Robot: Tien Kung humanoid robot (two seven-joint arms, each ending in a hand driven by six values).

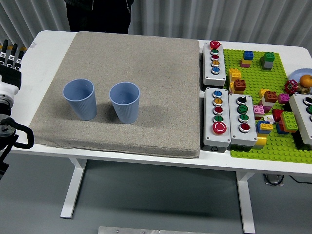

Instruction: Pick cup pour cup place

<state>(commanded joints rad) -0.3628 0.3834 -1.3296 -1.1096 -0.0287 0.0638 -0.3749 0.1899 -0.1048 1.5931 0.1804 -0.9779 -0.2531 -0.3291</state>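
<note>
A: Two blue cups stand upright on the grey mat, toward the table's left edge: the left cup [79, 99] and the right cup [125, 102], near each other but apart.

B: And the left hand [9, 61]?

A: It hovers off the table's left edge, fingers straight and pointing level, holding nothing. The right hand is not in view.

B: What could go wrong?

A: I'd judge the cups light and ribbed, on a soft mat [131, 83]; a sideways nudge could tip one, or knock it into its neighbour. A hard squeeze might crumple it.

B: Anything unclear?

A: Whether either cup holds anything is hard to make out. The hand is cut off by the frame, and a person [97, 12] at the far edge shows only as dark clothing.
</note>
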